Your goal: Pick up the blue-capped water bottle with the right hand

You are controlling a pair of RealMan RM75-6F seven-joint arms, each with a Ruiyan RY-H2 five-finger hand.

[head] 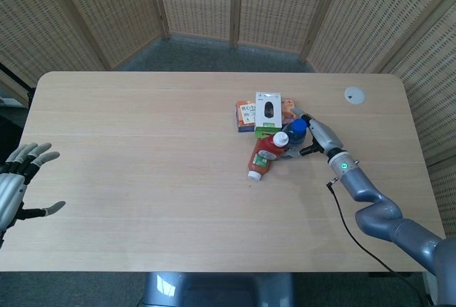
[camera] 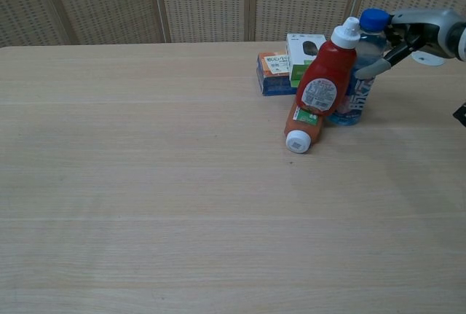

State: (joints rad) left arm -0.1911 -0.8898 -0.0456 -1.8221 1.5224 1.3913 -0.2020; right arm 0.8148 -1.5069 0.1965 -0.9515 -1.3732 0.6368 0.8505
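Chest view: the water bottle (camera: 358, 84) stands straight up, blue cap on top. Right hand (camera: 408, 31) fingers touch it; whether they grip it cannot be told.

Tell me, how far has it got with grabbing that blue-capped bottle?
Done: the right robot hand has reached the bottle, fingers at its neck just under the cap. In hand: placing the hand at the bottle; whether it is gripped yet I cannot tell. Left: gripping, if that is not done yet, and lifting, since the bottle stands on the table with a red bottle against it.

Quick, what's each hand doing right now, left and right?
Left hand: open, fingers spread, holding nothing.
Right hand: fingers at the blue-capped clear water bottle; whether they grip it cannot be told.
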